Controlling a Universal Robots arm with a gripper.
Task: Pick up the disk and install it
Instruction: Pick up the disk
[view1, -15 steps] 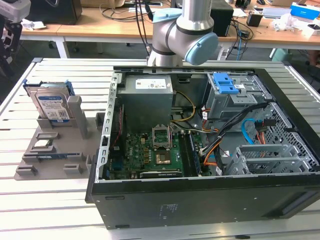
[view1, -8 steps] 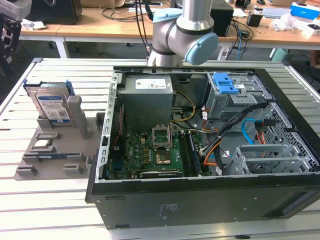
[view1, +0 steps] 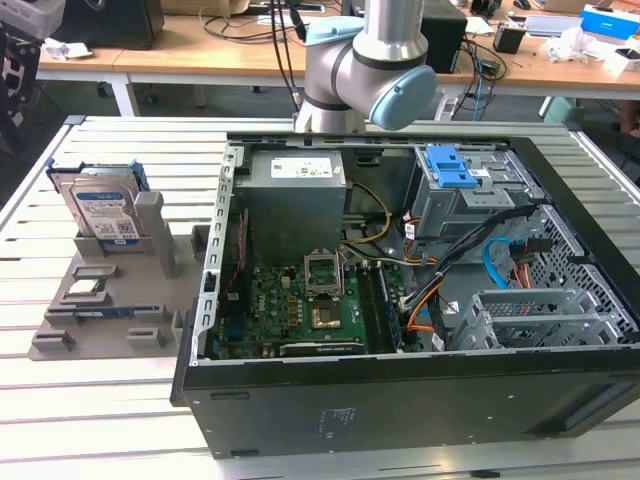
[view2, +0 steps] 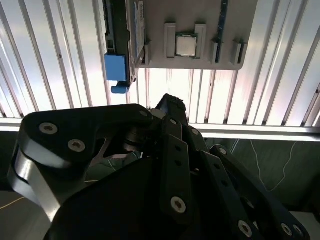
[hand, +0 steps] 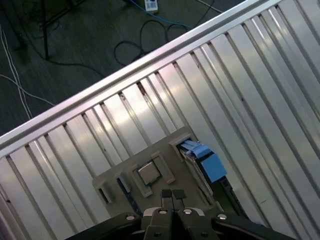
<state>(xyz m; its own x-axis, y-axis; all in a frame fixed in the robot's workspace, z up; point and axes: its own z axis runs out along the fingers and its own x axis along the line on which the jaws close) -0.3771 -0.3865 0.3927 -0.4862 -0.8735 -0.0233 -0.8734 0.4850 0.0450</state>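
1. My jaws are pressed together in the first wrist view: the two fingertips (hand: 166, 194) meet, and nothing is pinched between them.
2. The disk (view1: 100, 205) stands on edge in a slot of the grey holder (view1: 120, 330), with its blue-and-white label facing the exterior view. It has not yet been picked up.
3. In both wrist views I look down on the disk's thin edge and its bright blue frame (hand: 207, 164). My jaws hang over the holder, apart from the disk and touching nothing.
4. A small square chip (hand: 148, 173) lies flat in a recess of the same holder, near the disk but not touching it.
5. The holder rests on the slatted metal tabletop (view1: 100, 400), to the exterior view's left of the open computer case (view1: 400, 400).
6. Inside the case, a grey drive cage (view1: 450, 185) with a blue latch sits at the far side, toward the exterior view's right.
7. My arm (view1: 370, 70) rises behind the case.
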